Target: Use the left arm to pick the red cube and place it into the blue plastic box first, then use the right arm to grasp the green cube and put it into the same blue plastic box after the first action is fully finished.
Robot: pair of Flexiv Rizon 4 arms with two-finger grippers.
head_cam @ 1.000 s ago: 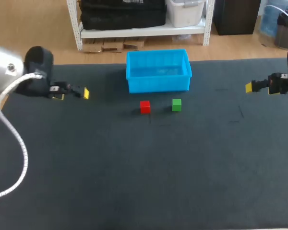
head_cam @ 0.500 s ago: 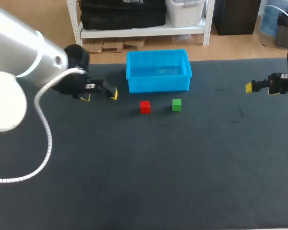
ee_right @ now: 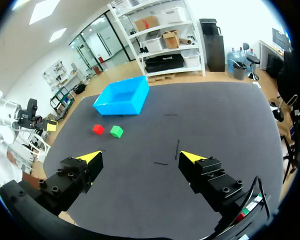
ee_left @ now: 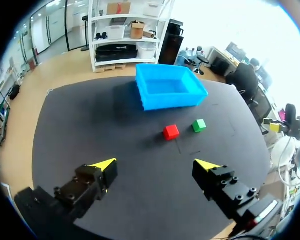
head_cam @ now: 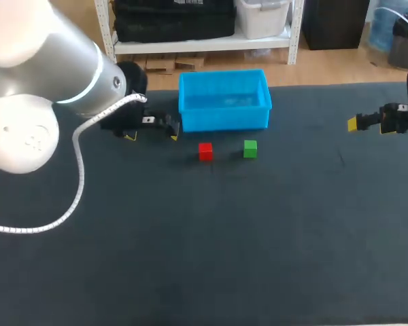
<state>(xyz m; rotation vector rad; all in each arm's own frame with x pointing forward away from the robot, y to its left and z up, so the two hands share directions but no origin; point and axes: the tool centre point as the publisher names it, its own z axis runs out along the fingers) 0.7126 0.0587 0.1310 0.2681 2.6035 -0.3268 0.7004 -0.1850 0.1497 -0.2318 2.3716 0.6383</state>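
Head view: black table (head_cam: 190,258) with the blue plastic box (head_cam: 224,121) at the 12 o'clock side, open top up, nothing seen inside. Red cube (head_cam: 205,151) on the cloth near the box's front wall, toward the box's 6–7 o'clock, not touching it. Green cube (head_cam: 250,149) at 3 o'clock of the red one, a clear gap between them, both flat on the table. Left gripper (head_cam: 153,134) at about 9–10 o'clock of the red cube, just beside the box's front-left corner; jaws spread wide, nothing held. Right gripper (head_cam: 357,123) well apart at 3 o'clock of the green cube, near the table's right side. Left wrist view: left gripper (ee_left: 155,165) with both yellow tips far apart over bare cloth; red cube (ee_left: 171,132) ahead of the gap, green cube (ee_left: 199,125) just beside it, box (ee_left: 172,100) beyond both. Right wrist view: right gripper (ee_right: 140,157) jaws likewise wide, empty; the two cubes (ee_right: 98,129) (ee_right: 116,131) far ahead, off toward one finger's side, box (ee_right: 115,107) behind them.
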